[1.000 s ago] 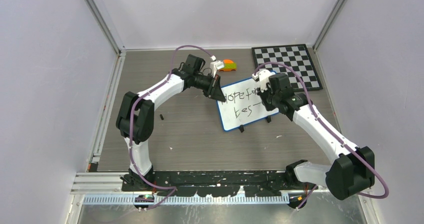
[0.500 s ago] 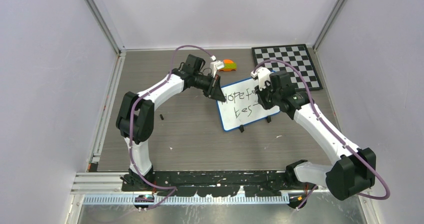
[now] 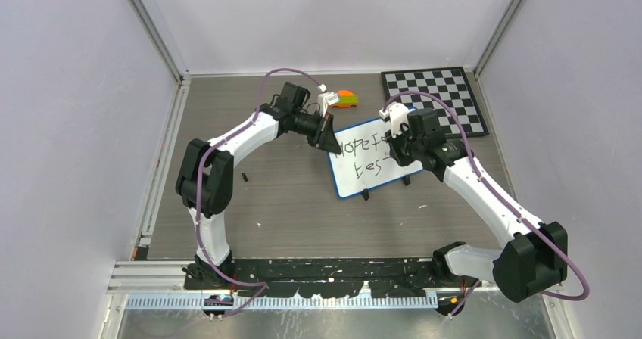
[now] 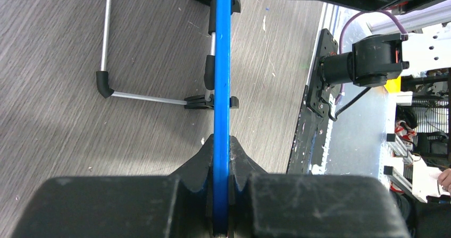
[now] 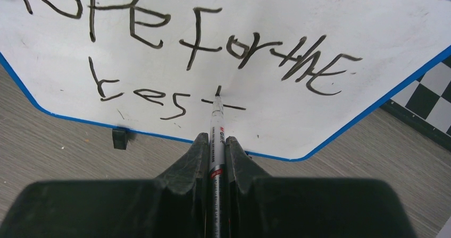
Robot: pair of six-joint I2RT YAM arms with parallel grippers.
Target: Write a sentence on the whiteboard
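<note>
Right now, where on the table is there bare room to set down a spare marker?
Widest bare patch: table between the whiteboard and the near edge. Another in the far left corner, behind the left arm. Crowded far right: left tool, right tool, orange toy, checkered board.

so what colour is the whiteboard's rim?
Blue. The whiteboard rim shows best in the left wrist view, seen edge-on.

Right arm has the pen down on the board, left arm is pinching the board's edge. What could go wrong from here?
1. The left gripper clamps the whiteboard only by its thin blue rim; writing pressure could twist it on its wire stand, skewing the stroke.
2. The right gripper pinches the marker well behind its tip, so it might tilt or slide.
</note>
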